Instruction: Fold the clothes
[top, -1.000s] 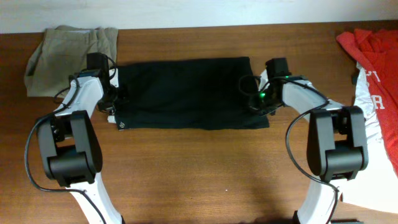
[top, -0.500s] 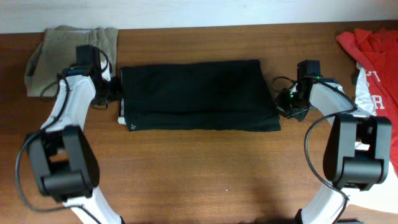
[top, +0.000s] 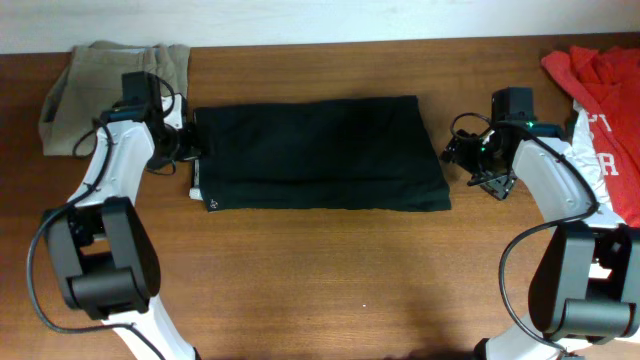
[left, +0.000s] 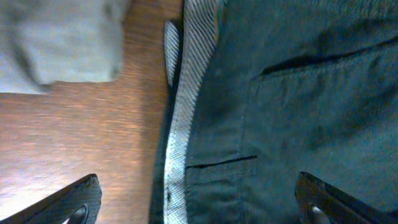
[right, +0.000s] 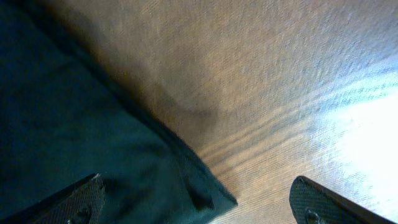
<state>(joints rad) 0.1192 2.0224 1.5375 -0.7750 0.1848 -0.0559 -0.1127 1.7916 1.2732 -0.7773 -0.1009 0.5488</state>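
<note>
The clothes in play are black shorts (top: 320, 152), folded into a flat rectangle in the middle of the table. My left gripper (top: 186, 150) hovers open over their left edge. In the left wrist view the pale waistband (left: 189, 112) and black cloth (left: 298, 106) lie below the left gripper (left: 199, 208), whose fingertips (left: 71, 202) stand wide apart. My right gripper (top: 470, 160) is open just off the right edge. In the right wrist view a corner of the shorts (right: 81, 137) lies under the right gripper (right: 199, 205), untouched.
Folded khaki shorts (top: 105, 85) lie at the back left, close behind my left arm, and show in the left wrist view (left: 56, 43). A red shirt (top: 600, 75) and a white shirt (top: 612, 215) are heaped at the right edge. Bare wood (top: 330, 280) fills the front.
Both grippers have opened and let go of the black shorts. The shorts shifted a little to the right beforehand. My right arm has drawn back to the right, off the cloth.
</note>
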